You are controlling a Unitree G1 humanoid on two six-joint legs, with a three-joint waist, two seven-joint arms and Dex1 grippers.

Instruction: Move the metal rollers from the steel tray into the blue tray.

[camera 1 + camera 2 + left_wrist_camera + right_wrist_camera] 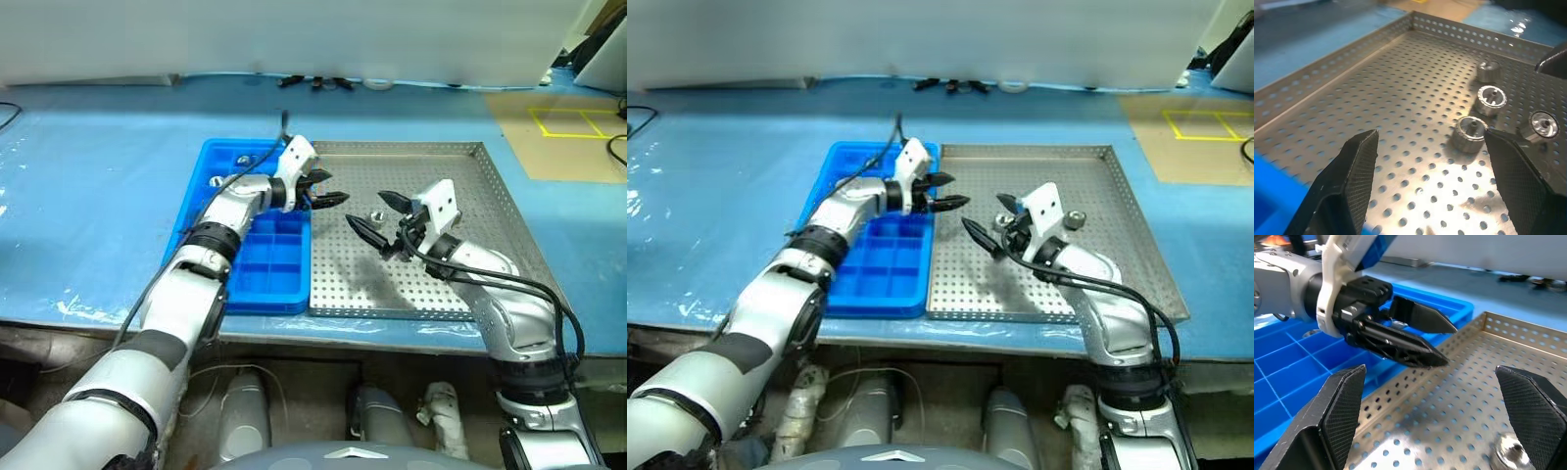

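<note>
The steel tray (490,186) lies on the blue table, with the blue tray (260,264) against its left side. Several metal rollers lie loose on the perforated sheet; in the left wrist view one (1470,131) sits near another (1491,99). From the head, a roller (374,215) shows between my two hands. My left gripper (331,189) hovers open and empty over the seam between the trays, pointing right. My right gripper (366,208) stands wide open just right of it, facing it, with a roller (1508,450) beneath it. Small shiny pieces (216,180) lie in the blue tray's far compartments.
A tan board with yellow tape lines (578,122) lies at the back right. Black odds and ends (318,83) sit along the table's far edge. Open blue table surface (88,196) stretches left of the trays.
</note>
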